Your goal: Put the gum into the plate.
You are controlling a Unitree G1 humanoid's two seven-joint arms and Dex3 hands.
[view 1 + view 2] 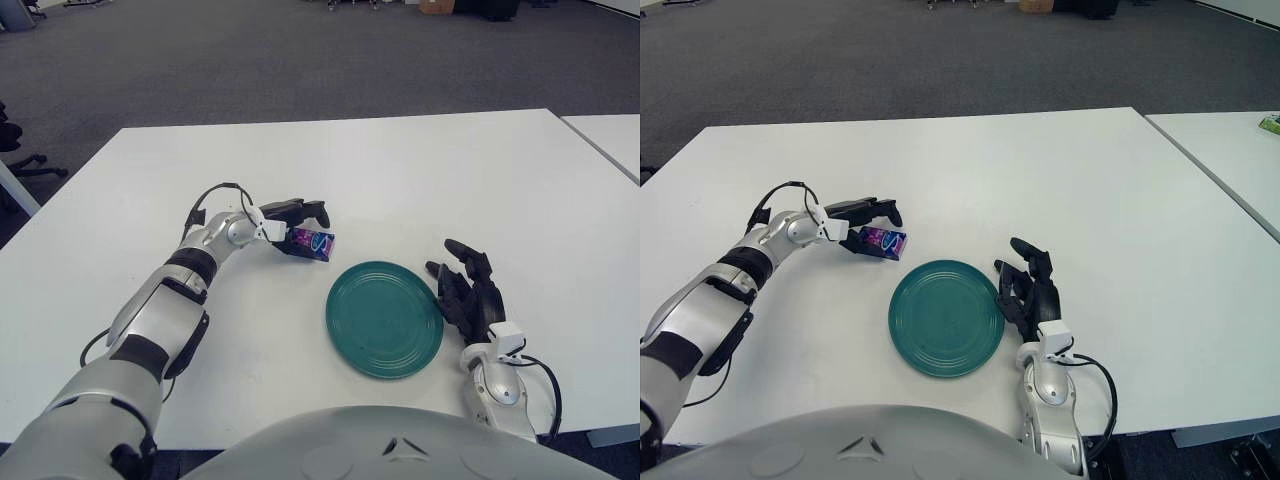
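Observation:
The gum (pixel 314 242), a small purple and blue box, sits just up and left of the teal plate (pixel 384 318), outside its rim. My left hand (pixel 300 228) reaches in from the left and is closing on the gum, dark fingers (pixel 305 210) over its top and the thumb under its left end. My right hand (pixel 468 292) shows just right of the plate, fingers spread and holding nothing.
The white table (pixel 420 180) stretches wide behind and to the right of the plate. A second white table (pixel 612 135) stands at the far right, across a narrow gap. Grey carpet lies beyond.

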